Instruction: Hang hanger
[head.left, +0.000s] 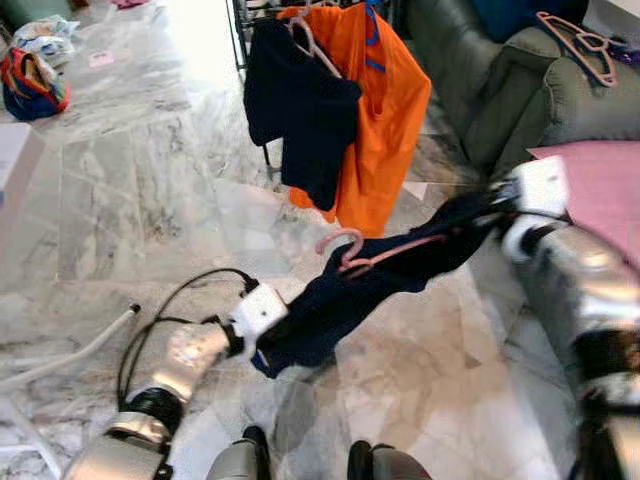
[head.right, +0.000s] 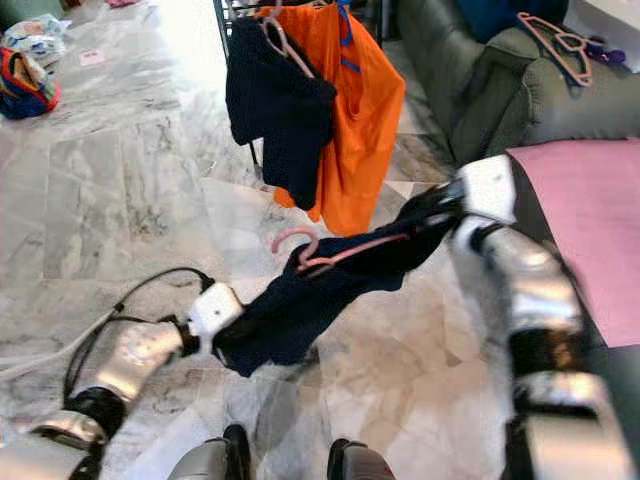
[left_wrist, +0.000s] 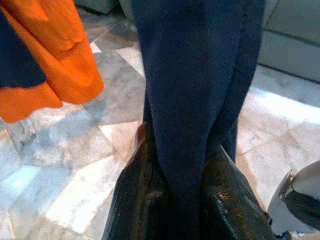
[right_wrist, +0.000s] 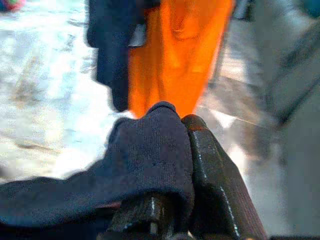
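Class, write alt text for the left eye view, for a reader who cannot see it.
Two robot arms stretch a navy garment on a pink hanger between the left gripper and the right gripper, above a marble floor. Behind hang an orange shirt and a dark top, beside a green sofa.

Home: sofa (head.left: 500, 80), marble floor (head.left: 130, 200)

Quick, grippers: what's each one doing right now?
Left gripper: shut on one end of the navy garment.
Right gripper: shut on the garment's other end, which carries the pink hanger.
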